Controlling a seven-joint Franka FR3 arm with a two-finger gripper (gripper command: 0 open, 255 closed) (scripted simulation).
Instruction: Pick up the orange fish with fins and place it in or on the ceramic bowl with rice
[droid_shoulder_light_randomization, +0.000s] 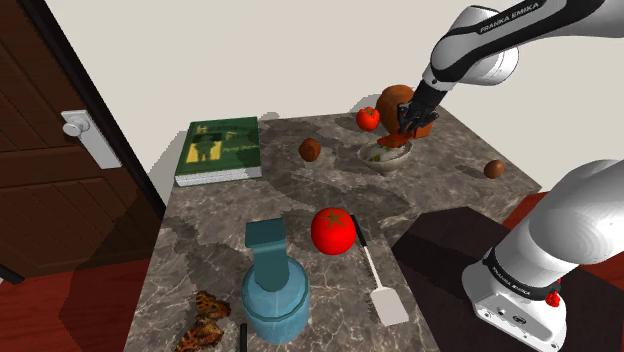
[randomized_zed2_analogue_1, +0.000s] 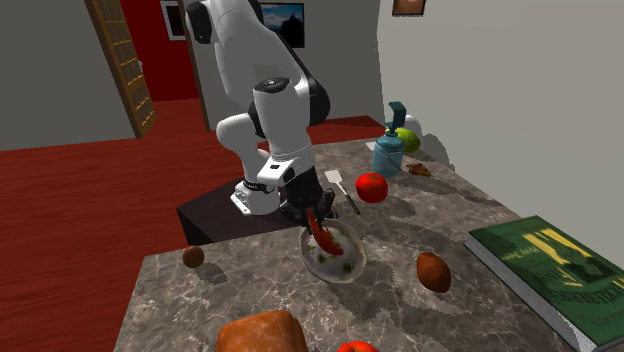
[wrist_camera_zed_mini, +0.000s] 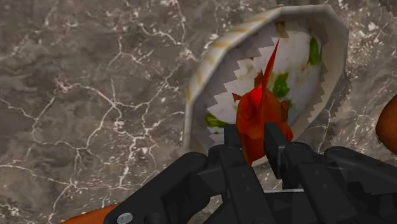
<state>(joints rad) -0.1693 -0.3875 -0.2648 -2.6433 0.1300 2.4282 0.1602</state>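
Note:
My black gripper (wrist_camera_zed_mini: 254, 141) is shut on the orange-red fish (wrist_camera_zed_mini: 259, 111), whose fins and pointed tail stick out past the fingertips. It hangs just above the bowl of white rice with green bits (wrist_camera_zed_mini: 298, 54). In the shoulder view the gripper (droid_shoulder_light_randomization: 407, 126) holds the fish (droid_shoulder_light_randomization: 409, 138) over the bowl (droid_shoulder_light_randomization: 385, 155) at the table's far side. From the second exterior view the fish (randomized_zed2_analogue_1: 321, 233) slants down from the gripper (randomized_zed2_analogue_1: 305, 213) over the bowl (randomized_zed2_analogue_1: 334, 258).
On the marble table lie a green book (droid_shoulder_light_randomization: 220, 149), a large red tomato (droid_shoulder_light_randomization: 333, 230), a small tomato (droid_shoulder_light_randomization: 368, 118), a white spatula (droid_shoulder_light_randomization: 384, 290), a blue jar (droid_shoulder_light_randomization: 273, 290), brown round things (droid_shoulder_light_randomization: 310, 150) (droid_shoulder_light_randomization: 494, 169) and a brown loaf (droid_shoulder_light_randomization: 396, 98). A dark door (droid_shoulder_light_randomization: 50, 150) stands at the shoulder view's left.

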